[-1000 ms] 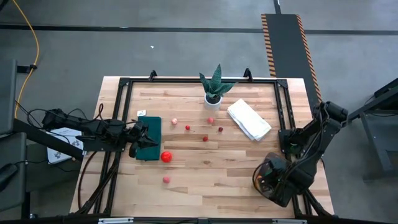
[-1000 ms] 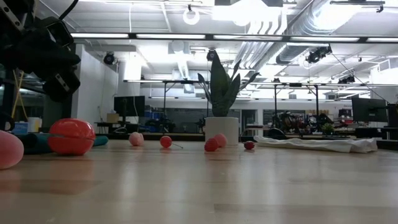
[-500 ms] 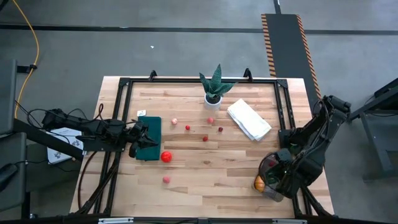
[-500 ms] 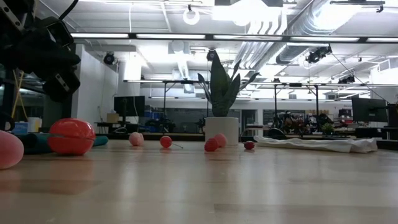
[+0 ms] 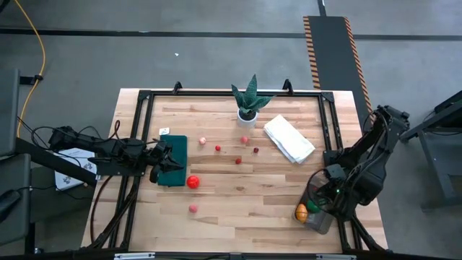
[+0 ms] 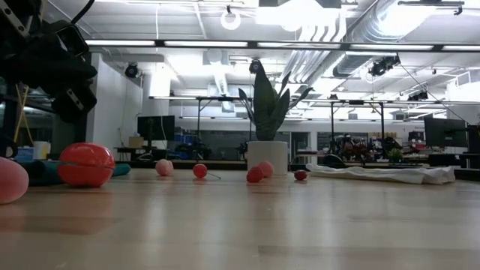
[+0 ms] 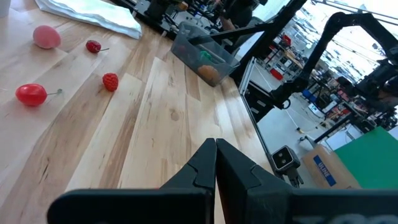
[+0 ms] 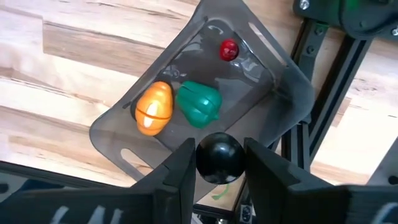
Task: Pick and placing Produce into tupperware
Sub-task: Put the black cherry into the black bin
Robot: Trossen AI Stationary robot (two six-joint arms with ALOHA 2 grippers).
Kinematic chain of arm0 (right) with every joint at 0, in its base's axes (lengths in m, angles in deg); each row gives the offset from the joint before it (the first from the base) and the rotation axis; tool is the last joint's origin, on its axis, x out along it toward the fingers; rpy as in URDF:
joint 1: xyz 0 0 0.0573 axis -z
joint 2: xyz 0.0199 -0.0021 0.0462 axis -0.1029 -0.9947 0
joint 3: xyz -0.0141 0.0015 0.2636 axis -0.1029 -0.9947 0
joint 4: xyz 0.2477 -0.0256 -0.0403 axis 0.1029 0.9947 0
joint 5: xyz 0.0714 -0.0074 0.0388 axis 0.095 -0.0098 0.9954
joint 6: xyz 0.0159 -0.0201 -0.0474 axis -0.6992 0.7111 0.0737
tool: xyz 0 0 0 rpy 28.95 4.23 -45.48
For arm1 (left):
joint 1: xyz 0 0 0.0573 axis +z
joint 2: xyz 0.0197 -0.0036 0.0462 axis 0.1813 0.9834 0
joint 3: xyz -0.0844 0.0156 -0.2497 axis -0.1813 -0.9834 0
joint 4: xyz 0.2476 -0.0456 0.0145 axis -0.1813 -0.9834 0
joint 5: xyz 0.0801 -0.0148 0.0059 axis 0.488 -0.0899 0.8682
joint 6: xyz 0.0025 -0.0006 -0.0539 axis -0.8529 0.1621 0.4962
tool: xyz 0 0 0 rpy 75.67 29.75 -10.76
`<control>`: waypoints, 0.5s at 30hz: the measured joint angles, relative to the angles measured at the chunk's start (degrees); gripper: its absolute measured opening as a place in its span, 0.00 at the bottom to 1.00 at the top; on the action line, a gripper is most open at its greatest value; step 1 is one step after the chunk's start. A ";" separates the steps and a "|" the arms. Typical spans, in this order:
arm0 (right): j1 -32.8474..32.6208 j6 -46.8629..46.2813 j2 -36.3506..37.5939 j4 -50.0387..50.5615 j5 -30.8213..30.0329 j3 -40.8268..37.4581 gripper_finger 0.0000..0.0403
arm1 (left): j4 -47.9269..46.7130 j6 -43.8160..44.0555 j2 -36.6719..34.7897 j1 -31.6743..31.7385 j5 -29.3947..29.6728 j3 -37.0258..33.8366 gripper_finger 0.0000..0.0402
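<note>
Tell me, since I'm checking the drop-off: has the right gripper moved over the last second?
Yes. In the high view the right gripper has pulled toward the table's right edge, uncovering the tupperware, and it holds a dark round fruit.

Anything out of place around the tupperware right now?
Yes: the tupperware sits turned diagonally to the edges of the table, at its right-hand corner, one corner by the black frame rail. Nothing looks spilled or damaged.
</note>
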 joint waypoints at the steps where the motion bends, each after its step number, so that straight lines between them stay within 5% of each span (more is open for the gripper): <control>1: 0.00 0.00 -0.04 -0.15 -0.03 0.01 0.25 | 0.01 0.00 0.00 -0.01 -0.02 0.00 0.00; 15: 0.00 0.02 -3.61 -4.68 -1.30 0.00 0.25 | 0.01 0.00 0.00 -0.02 -0.11 0.00 0.00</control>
